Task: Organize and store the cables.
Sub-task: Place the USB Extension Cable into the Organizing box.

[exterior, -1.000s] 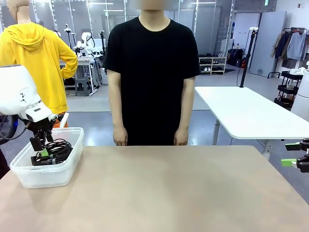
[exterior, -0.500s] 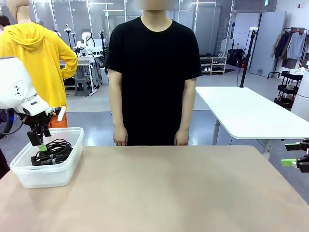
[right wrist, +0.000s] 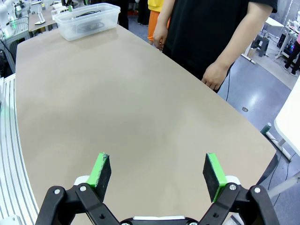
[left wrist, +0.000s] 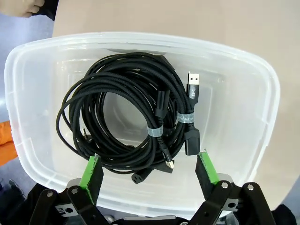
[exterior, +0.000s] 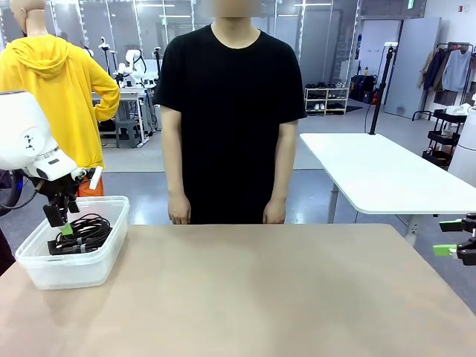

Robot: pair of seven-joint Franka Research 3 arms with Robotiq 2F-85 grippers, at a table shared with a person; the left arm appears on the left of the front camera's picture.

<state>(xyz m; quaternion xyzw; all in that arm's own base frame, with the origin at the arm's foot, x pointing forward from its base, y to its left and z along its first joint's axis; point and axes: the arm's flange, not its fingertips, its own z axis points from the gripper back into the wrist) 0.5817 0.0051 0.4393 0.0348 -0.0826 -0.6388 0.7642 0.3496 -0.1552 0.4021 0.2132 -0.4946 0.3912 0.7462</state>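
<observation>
From the front we see the bin point(exterior: 72, 256) at the table's point(exterior: 245, 297) left edge, with the left gripper point(exterior: 59, 222) poised over its left side and only a dark tangle of cables point(exterior: 80, 233) visible through the translucent wall. The left wrist view resolves what the front cannot: we look straight down into the bin point(left wrist: 253, 93) and find the cables point(left wrist: 126, 117) lying as overlapping round coils on its floor, thin black braided cord, two strands wrapped by small grey ties, one USB plug pointing up toward the far rim and other plug ends gathered near the gripper side. We cannot count the separate coils where they overlap. The left gripper point(left wrist: 150, 171) stands wide apart above the near rim, green pads point(left wrist: 90, 172) either side of the coil, touching nothing. In the front view the right gripper point(exterior: 455, 238) is cut off by the right edge; only green pad tips and black links show. The right wrist view supplies its state: the right gripper point(right wrist: 157, 174) is spread wide and empty over bare table point(right wrist: 117, 108), well apart from the bin point(right wrist: 86, 21) at the far corner. That view also shows the person's hand point(right wrist: 215, 75) hanging beside the table edge; the front shows the person point(exterior: 230, 111) standing at the far side, arms down.
</observation>
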